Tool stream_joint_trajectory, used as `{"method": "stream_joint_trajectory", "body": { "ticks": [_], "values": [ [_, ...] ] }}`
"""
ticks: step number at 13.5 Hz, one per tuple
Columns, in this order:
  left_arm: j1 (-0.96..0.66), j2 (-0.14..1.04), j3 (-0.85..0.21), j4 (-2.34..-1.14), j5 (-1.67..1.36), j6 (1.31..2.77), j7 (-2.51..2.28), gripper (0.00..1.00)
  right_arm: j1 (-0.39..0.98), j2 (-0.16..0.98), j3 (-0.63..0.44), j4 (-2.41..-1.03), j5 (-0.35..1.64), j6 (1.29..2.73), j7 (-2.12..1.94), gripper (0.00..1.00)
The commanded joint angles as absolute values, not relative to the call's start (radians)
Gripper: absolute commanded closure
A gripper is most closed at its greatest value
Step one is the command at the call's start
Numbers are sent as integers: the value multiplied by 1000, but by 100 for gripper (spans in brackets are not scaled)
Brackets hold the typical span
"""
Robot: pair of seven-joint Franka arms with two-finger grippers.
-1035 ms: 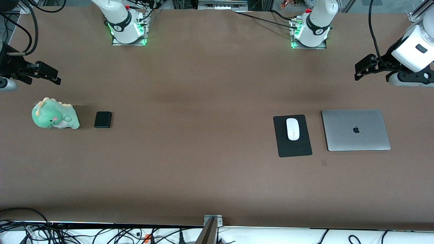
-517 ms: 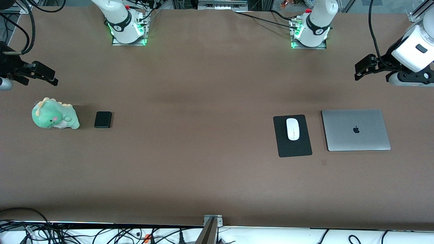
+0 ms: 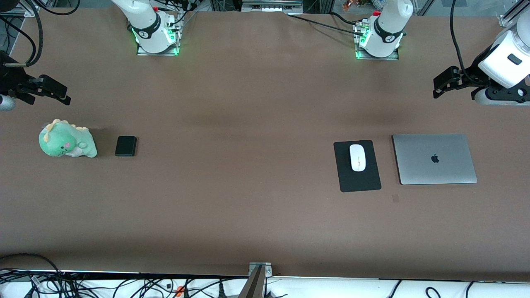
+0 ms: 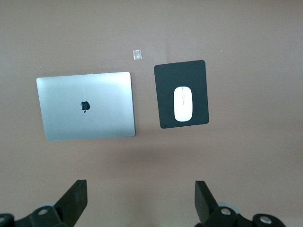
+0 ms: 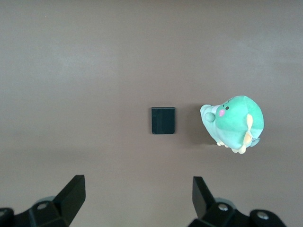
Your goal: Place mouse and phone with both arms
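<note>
Left gripper (image 3: 443, 85) raised, jaws spread, empty, over bare table near laptop (image 3: 434, 159); mouse (image 3: 357, 157) on mouse pad (image 3: 364, 182) beside laptop; right gripper (image 3: 54, 91) raised, jaws spread, empty; phone (image 3: 126, 146) beside plush dinosaur (image 3: 66, 144).

Green plush dino (image 3: 67, 144) sits nr the right arm's end of the table, lying on its side. Silver laptop (image 3: 434, 159), lid shut, flat nr the left arm's end. Black mouse pad (image 3: 359, 178) just beside laptop, twd table middle, not touching it.
</note>
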State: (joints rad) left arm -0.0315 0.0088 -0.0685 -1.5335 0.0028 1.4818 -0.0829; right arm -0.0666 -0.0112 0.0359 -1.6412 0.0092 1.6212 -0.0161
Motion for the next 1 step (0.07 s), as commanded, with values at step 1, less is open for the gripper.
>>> {"method": "stream_joint_trajectory", "body": {
  "ticks": [1],
  "values": [
    [-32,21,-71,-1502,9,1463,-66,0,-83,-6,51,-1626,-2,1617,-6,0]
  ]
}}
